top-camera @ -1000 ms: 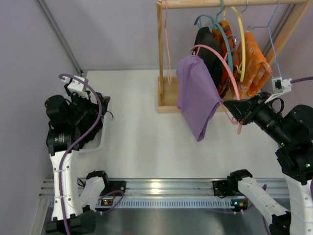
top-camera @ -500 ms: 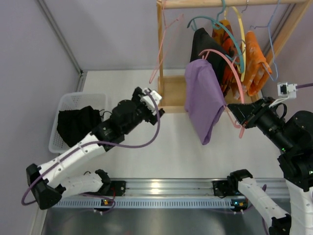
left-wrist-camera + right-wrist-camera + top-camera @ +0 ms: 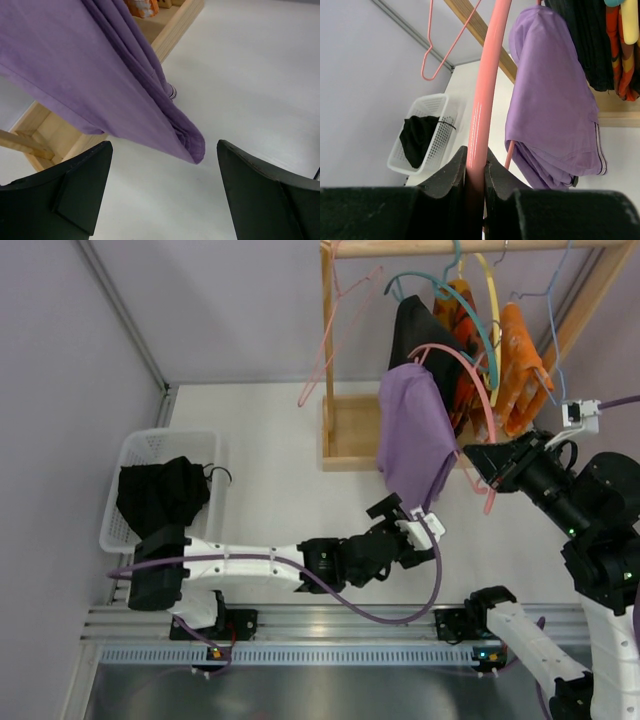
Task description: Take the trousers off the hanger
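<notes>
Purple trousers [image 3: 410, 435] hang folded over a pink hanger [image 3: 458, 365] in front of the wooden rack. My right gripper [image 3: 484, 462] is shut on the hanger's pink arm [image 3: 482, 110] at its right end and holds it out from the rack. My left gripper [image 3: 412, 522] is open and empty, stretched across the table just below the trousers' lower tip [image 3: 192, 145], which hangs between and beyond its two fingers without touching them. The trousers fill the upper left of the left wrist view [image 3: 90, 75] and the right of the right wrist view [image 3: 555, 100].
The wooden rack [image 3: 350, 435] also holds black and orange garments [image 3: 510, 350] on teal, yellow and blue hangers. An empty pink hanger [image 3: 335, 335] swings at its left post. A white basket [image 3: 130, 455] with black cloth [image 3: 160, 490] stands at the left.
My left arm has swung from the basket across the table to just under the trousers. The trousers and pink hanger shifted a little right, then held. The empty pink hanger swings.
</notes>
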Controlling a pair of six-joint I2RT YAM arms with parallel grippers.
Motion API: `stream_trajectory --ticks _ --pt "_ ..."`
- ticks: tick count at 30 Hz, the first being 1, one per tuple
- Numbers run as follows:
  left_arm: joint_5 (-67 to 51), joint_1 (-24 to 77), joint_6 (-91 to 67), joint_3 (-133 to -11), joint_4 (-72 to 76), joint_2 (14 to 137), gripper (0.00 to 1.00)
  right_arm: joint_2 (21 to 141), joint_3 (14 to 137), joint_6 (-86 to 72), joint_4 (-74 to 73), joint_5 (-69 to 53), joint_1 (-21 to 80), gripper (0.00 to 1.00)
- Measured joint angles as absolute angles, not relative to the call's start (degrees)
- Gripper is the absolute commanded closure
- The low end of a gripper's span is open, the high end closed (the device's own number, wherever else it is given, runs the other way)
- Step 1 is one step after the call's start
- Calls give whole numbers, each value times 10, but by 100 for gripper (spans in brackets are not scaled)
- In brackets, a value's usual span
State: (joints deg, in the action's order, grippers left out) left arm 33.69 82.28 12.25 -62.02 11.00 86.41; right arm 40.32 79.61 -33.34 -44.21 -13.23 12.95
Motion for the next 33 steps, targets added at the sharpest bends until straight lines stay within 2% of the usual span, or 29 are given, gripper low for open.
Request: stream_trajectory --ticks 10,17,25,33 --pt "426 847 61 -736 147 981 7 405 796 -360 -442 -132 130 100" --pt "475 834 43 -765 140 1026 9 405 807 -363 -444 -132 130 100" --pt "475 760 -21 -773 62 1025 12 403 819 -366 -447 -133 130 100" --pt "470 756 -13 -707 55 961 11 398 819 -366 -446 -136 130 100"
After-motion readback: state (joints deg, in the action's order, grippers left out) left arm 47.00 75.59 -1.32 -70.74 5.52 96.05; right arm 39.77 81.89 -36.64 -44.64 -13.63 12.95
